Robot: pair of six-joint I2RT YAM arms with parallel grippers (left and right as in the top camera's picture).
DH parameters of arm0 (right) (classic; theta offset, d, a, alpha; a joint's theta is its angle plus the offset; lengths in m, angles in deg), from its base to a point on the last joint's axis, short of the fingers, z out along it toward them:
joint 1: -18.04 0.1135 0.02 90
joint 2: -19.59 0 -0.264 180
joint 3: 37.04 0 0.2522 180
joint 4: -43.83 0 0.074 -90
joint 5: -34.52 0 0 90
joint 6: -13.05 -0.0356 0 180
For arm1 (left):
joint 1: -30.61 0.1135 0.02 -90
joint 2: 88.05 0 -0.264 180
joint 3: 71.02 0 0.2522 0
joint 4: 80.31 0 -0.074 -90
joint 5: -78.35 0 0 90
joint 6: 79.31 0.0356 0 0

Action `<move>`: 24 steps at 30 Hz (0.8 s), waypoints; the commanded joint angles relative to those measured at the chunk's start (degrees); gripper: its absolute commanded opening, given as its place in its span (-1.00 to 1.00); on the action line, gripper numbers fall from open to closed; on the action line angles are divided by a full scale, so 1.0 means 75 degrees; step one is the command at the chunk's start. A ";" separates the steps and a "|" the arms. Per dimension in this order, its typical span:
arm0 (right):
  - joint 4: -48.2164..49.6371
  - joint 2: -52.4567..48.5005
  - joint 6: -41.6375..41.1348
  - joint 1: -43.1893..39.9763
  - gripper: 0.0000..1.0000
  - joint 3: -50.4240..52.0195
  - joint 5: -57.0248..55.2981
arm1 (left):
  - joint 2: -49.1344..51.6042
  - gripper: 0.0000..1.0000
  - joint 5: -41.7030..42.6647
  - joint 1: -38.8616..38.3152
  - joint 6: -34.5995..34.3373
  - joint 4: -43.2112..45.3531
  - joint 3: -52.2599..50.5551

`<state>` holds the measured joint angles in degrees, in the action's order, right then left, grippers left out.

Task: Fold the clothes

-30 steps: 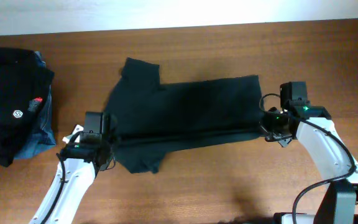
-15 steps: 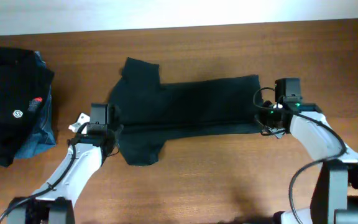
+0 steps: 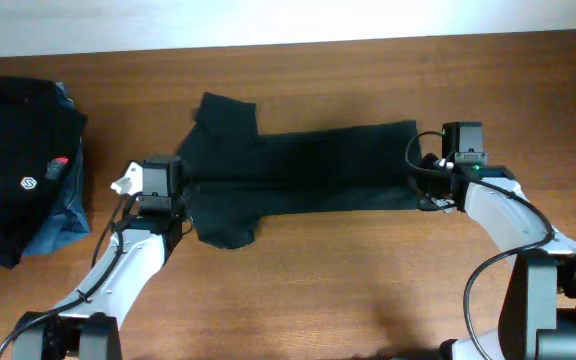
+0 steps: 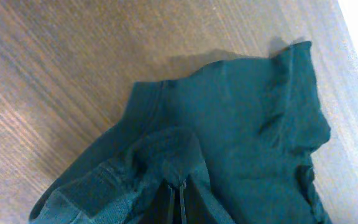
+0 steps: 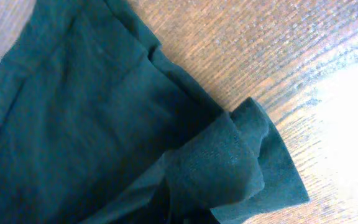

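Observation:
A dark green T-shirt (image 3: pixel 308 170) lies across the middle of the wooden table, its front edge lifted and folded back over the body. My left gripper (image 3: pixel 175 196) is shut on the shirt's left edge near the sleeve; the wrist view shows cloth (image 4: pixel 229 124) bunched over the closed fingers (image 4: pixel 180 198). My right gripper (image 3: pixel 430 194) is shut on the shirt's right edge, where the hem (image 5: pixel 241 162) curls over the fingers and hides them. One sleeve (image 3: pixel 226 118) points to the far side, the other (image 3: pixel 226 228) to the near side.
A pile of dark clothes (image 3: pixel 13 165) on a blue garment (image 3: pixel 63 215) sits at the table's left edge. A white wall runs along the far edge of the table (image 3: pixel 368 290).
Both grippers have carried the shirt's near edge away from me, toward the far side, narrowing the folded band. The pile at the left has not moved.

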<state>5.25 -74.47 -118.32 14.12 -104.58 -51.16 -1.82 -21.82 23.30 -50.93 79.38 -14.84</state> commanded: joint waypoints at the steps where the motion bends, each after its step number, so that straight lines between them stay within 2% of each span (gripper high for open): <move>1: 0.0143 -0.0009 0.0093 0.0026 -0.92 -0.0003 -0.0242 | 0.0044 -0.99 -0.0425 0.0061 0.0201 0.0073 0.0166; 13: 0.0551 -0.0009 0.0090 0.0026 -0.88 -0.0003 -0.0458 | 0.0047 -0.99 -0.1032 0.0061 0.0466 0.0367 0.0315; 24: 0.0490 -0.0012 0.0093 0.0026 -0.88 -0.0003 -0.0472 | 0.0443 -0.99 -0.1052 0.0052 0.0463 0.0388 0.0318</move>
<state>9.10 -74.47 -118.30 14.40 -104.58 -51.57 0.61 -26.56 23.30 -48.64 82.35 -13.49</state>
